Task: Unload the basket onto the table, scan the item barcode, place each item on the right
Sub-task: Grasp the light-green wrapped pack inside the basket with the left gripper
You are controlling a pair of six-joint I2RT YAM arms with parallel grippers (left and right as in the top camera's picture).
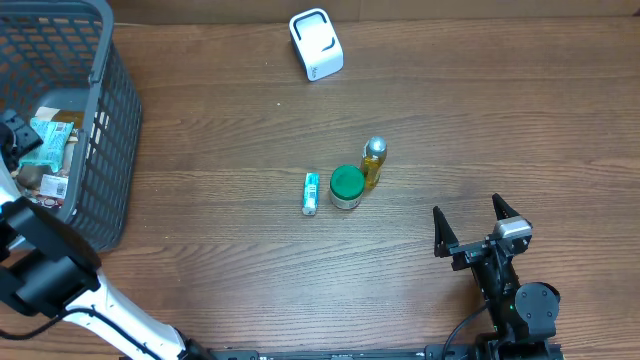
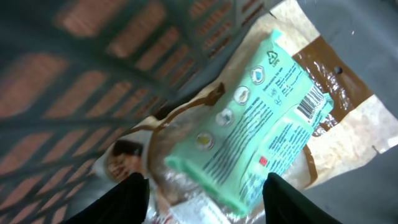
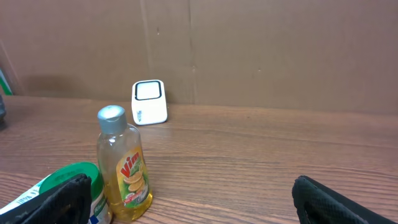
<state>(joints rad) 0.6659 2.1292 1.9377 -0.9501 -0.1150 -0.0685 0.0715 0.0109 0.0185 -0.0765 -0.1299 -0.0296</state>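
Brown wooden desk point(image 1: 200, 230) is carrying a grey mesh basket point(image 1: 112, 110) at its left edge. The left gripper point(image 2: 208, 200) is hanging inside it, jaws spread open, straddling the near end of a mint-green packet point(image 2: 249, 124). Its long axis is running diagonally away from those jaws, barcode point(image 2: 313, 102) at the far end. The right gripper point(image 1: 467, 208) is sitting wide open, well apart.

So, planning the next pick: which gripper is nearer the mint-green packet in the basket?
Left. The left gripper hovers directly over the mint-green packet inside the basket; the right gripper sits far across the table.
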